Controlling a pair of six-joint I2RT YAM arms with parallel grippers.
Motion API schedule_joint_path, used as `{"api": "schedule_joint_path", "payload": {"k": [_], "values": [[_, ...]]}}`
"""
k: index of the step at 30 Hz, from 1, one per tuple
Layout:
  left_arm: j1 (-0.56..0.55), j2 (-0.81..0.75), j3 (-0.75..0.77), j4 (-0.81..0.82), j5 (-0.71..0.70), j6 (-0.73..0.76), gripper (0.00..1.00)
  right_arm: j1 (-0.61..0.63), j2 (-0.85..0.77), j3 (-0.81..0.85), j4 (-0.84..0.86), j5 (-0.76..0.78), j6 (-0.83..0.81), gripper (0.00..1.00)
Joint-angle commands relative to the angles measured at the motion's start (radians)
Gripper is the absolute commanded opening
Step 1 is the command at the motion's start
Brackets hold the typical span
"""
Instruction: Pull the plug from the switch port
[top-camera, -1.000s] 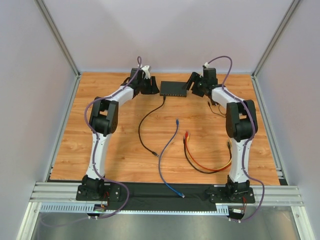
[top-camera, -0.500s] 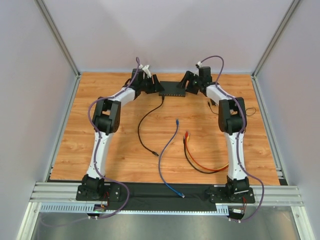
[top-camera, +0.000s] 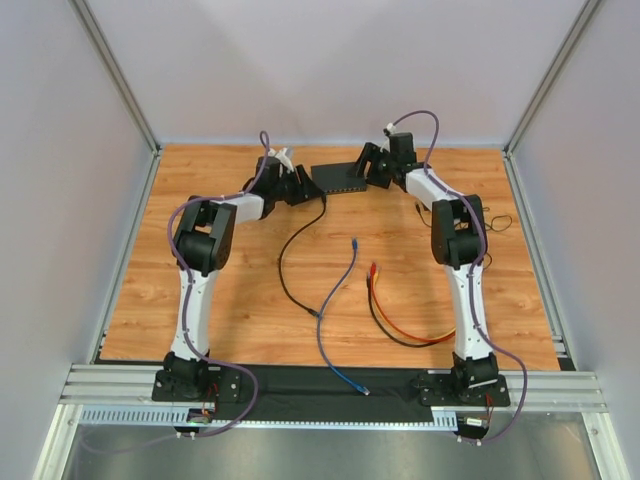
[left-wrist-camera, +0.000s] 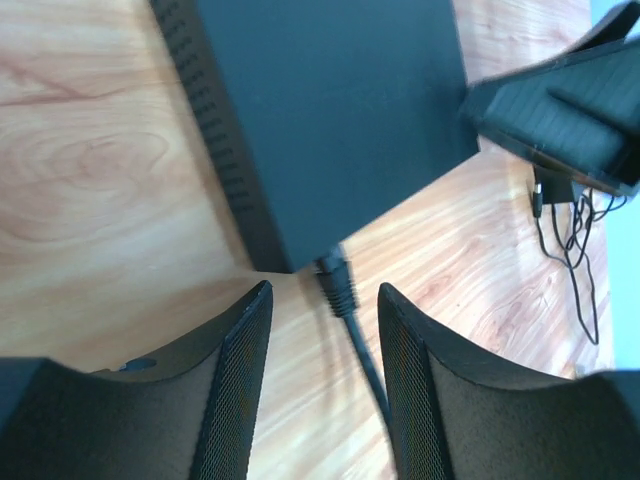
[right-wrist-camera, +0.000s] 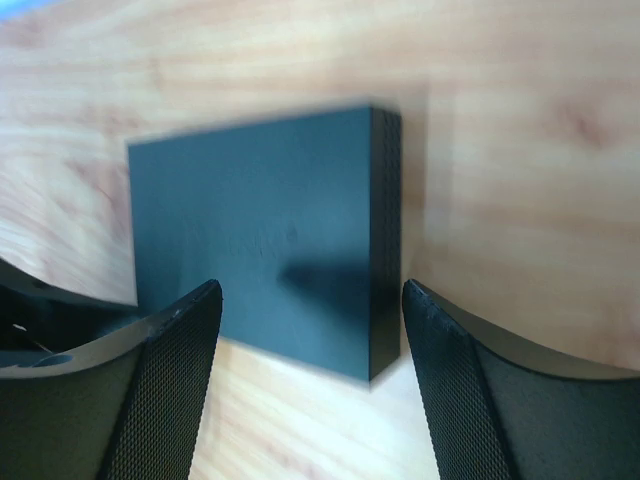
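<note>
While the switch (right-wrist-camera: 260, 230) lies near the counter's (top-camera: 260, 320) far edge, the left tool (left-wrist-camera: 322, 298) stands open astride its plug (left-wrist-camera: 336, 278); the right tool (right-wrist-camera: 310, 295) hangs open over the switch.

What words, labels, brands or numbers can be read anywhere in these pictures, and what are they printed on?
None can be read.
The switch: there may be a faint mark on its top face in the right wrist view, but it is too blurred to read.
The plug: no print shows on it.
In the top view, any lettering would be too small to tell.
</note>
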Motion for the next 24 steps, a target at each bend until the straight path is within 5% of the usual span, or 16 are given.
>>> {"api": "schedule_joint_path", "payload": {"k": [1,12,24], "values": [[-0.013,-0.106,0.015,-0.015,-0.050,0.077,0.55,0.020,-0.158,-0.105,-0.029,0.113,-0.042,0.75],[-0.013,-0.095,0.261,-0.292,-0.042,0.419,0.55,0.024,-0.358,-0.357,0.047,0.111,0.062,0.75],[-0.015,0.121,0.564,-0.497,0.042,0.433,0.45,0.086,-0.296,-0.532,0.463,-0.031,0.355,0.63]]}}
